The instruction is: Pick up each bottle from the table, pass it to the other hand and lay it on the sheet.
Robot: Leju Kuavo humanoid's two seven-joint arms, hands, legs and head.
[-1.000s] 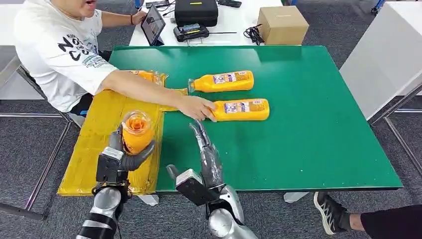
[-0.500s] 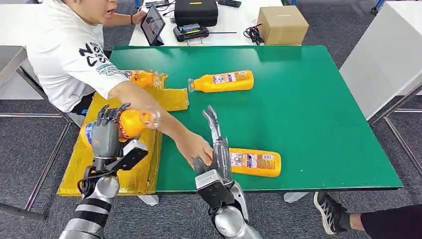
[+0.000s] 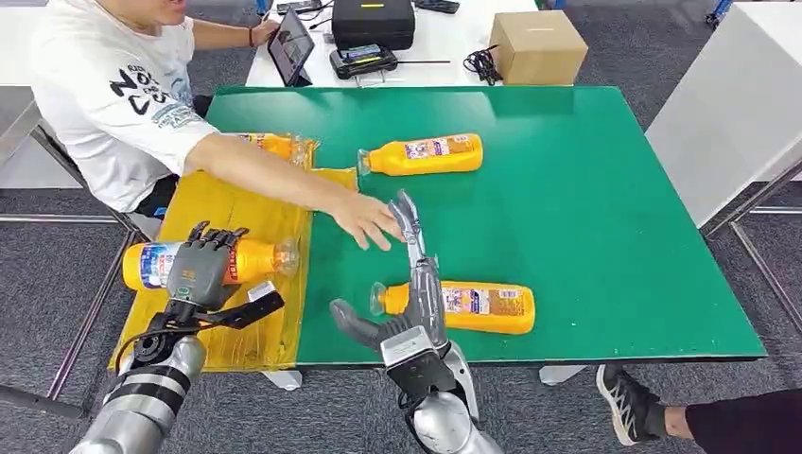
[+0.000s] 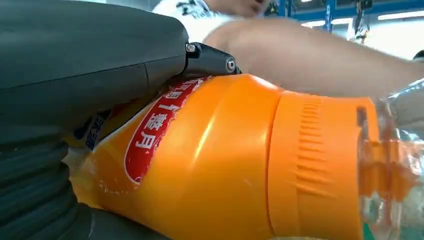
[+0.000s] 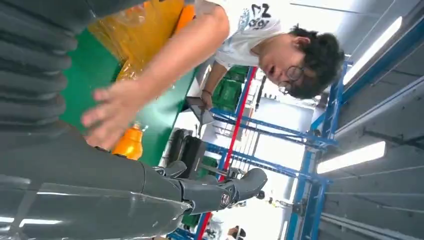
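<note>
The left robot hand [image 3: 200, 268] grasps an orange bottle [image 3: 253, 259] lying crosswise over the yellow sheet [image 3: 236, 203], cap toward the green worktop [image 3: 586, 208]. The right robot hand [image 3: 411, 284] is released, fingers straight, just beside the near orange bottle [image 3: 478, 307], whose long axis runs along the worktop's near edge, cap leftward. A person's hand [image 3: 371, 219] hovers beyond. The far orange bottle [image 3: 426, 154] lies well apart.

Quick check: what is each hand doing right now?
Left hand: holding an orange bottle over the yellow sheet.
Right hand: open, holding nothing.
</note>
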